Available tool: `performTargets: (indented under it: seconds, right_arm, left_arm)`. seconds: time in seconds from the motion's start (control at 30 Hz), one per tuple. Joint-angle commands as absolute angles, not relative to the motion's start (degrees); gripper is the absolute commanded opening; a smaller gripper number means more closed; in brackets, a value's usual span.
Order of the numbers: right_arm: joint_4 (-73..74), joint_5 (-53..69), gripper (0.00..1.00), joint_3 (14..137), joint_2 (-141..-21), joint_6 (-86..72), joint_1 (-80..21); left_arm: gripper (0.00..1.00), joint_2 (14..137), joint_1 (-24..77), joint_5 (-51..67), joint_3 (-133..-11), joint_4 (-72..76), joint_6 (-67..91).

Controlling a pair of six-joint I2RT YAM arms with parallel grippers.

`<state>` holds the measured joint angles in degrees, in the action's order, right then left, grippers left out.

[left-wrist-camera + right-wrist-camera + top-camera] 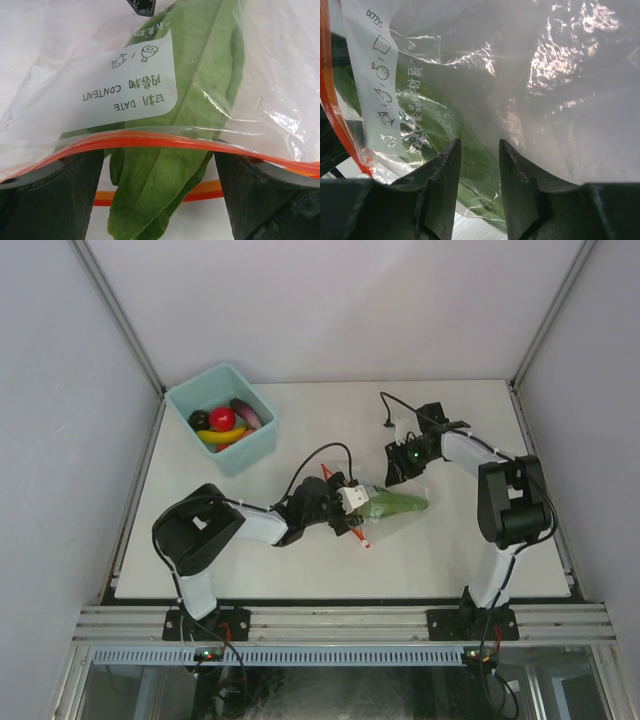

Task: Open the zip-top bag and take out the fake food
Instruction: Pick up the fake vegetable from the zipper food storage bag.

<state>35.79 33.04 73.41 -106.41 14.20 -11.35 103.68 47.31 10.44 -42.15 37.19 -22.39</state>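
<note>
a clear zip-top bag (395, 512) lies on the white table (450, 550), to the right of the light teal bin (255, 447) and nearer the arm bases than it, with one green leaf (200, 75) still inside. the left gripper (353, 508) meets the bag on the side facing the bin. its jaws are spread wide, and the orange-red zip strip (150, 141) is stretched across the tops of both fingers (55, 195). a second run of the strip shows lower down between them, so the mouth stands parted. the leaf's stalk end runs out through the gap between the fingers, and neither finger visibly presses it. a white printed label (130, 85) on the film covers part of the leaf.

the right gripper (403, 468) is at the bag's edge farthest from the arm bases. its jaws are only narrowly apart and crinkled film fills the view just beyond the tips. the wrist view does not show whether they pinch the plastic.

in the bin, well apart from the bag, sit a red apple (222, 418), a yellow banana (222, 436), a purple eggplant (245, 413) and a dark round piece (199, 419). a black cable (325, 452) loops above the left arm between bin and bag.
</note>
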Motion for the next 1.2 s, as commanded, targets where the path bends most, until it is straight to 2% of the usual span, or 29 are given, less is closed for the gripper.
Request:
performTargets:
  seconds: [0.0,0.1,0.33,0.57,0.93,1.0,1.07,1.17]
  right_arm:
    - [40.64,34.24,0.33,77.38,-108.61,17.34,-13.8]
    - [43.24,35.29,0.28,78.88,-110.32,19.47,-15.99]
    - [47.73,39.51,0.22,80.98,-111.93,23.92,-20.55]
    - [50.57,42.41,0.21,82.54,-113.4,26.26,-22.65]
    - [56.96,48.34,0.14,85.0,-115.61,30.61,-25.47]
    - [57.92,49.43,0.13,85.58,-116.16,30.91,-25.49]
    - [58.07,49.4,0.13,86.01,-116.39,30.67,-25.1]
    - [57.91,50.12,0.14,86.08,-115.88,30.15,-23.44]
  left_arm:
    - [0.94,104.23,47.15,11.46,-44.93,37.56,-20.63]
    - [1.0,104.01,47.41,11.31,-44.76,39.31,-21.37]
    - [1.0,102.06,49.25,10.07,-40.81,44.88,-22.79]
    - [1.0,98.16,53.01,5.77,-34.24,52.1,-24.57]
    - [1.0,99.75,54.4,2.0,-34.15,54.31,-23.06]
    - [0.97,100.31,54.4,1.68,-34.27,53.94,-21.68]
    - [0.89,100.6,54.4,1.63,-34.28,53.12,-20.52]
    - [0.66,100.72,54.4,2.21,-34.36,51.24,-18.97]
